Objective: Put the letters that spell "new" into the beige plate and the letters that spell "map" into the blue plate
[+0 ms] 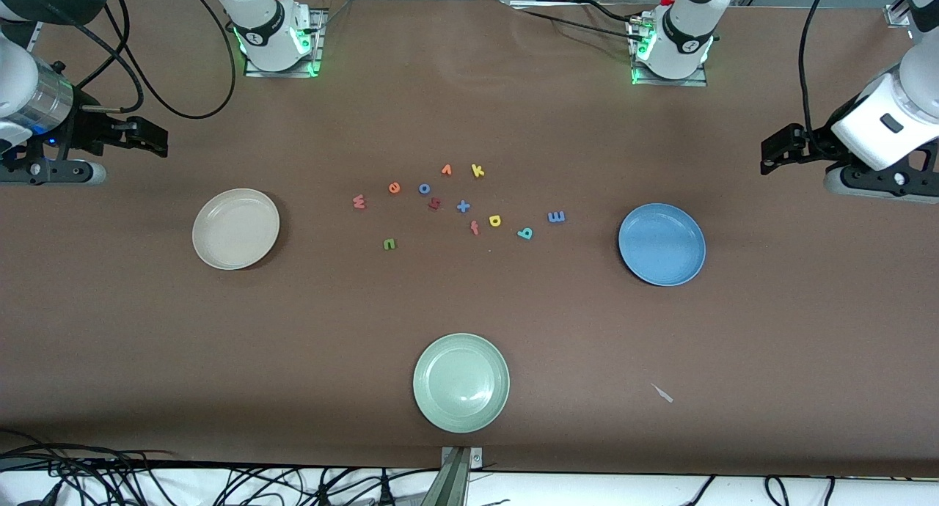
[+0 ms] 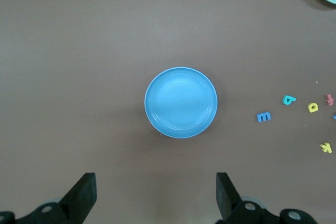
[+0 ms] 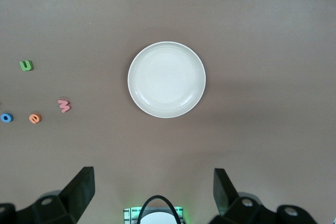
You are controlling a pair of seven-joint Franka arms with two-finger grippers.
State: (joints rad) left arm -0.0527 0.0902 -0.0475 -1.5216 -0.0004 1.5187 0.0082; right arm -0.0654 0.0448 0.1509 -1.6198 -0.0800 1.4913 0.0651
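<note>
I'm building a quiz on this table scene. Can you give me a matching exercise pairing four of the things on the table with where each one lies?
Things:
1. round cream-beige plate
2. round mid-blue plate
3. round pale green plate
4. small yellow foam letter k

Places:
A. nearest the front camera of all the plates
B. toward the left arm's end of the table
C. among the letters farthest from the front camera
D. toward the right arm's end of the table

Pairs: 1-D, 2-B, 3-A, 4-C
</note>
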